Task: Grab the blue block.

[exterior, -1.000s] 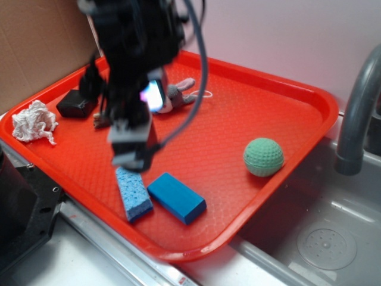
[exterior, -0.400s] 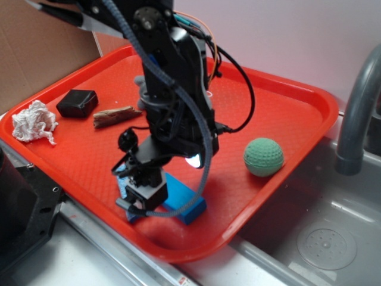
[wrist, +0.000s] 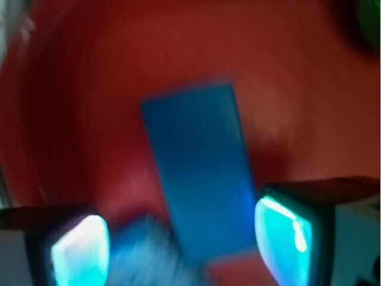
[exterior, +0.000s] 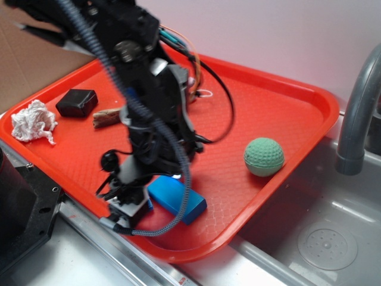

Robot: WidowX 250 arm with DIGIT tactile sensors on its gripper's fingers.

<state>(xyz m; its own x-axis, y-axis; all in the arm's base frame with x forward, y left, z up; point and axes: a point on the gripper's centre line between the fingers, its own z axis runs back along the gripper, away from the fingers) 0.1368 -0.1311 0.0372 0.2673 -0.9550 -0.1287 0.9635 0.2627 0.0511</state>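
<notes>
Even, soft daylight fills the exterior view, with faint sheen on the glossy red plastic tray [exterior: 280,113]. The wrist view is heavily blurred (seemingly motion); its glowing cyan fingertips [wrist: 284,231] glare brightly.

Smooth blue block [exterior: 177,198]; textured plastic tray [exterior: 286,113].

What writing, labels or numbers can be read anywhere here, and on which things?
None can be read in either view.
The blue block, green ball, black box and red tray show plain surfaces with no print.
The robot arm and its tool show no legible marking; the wrist view is too blurred to tell.
</notes>
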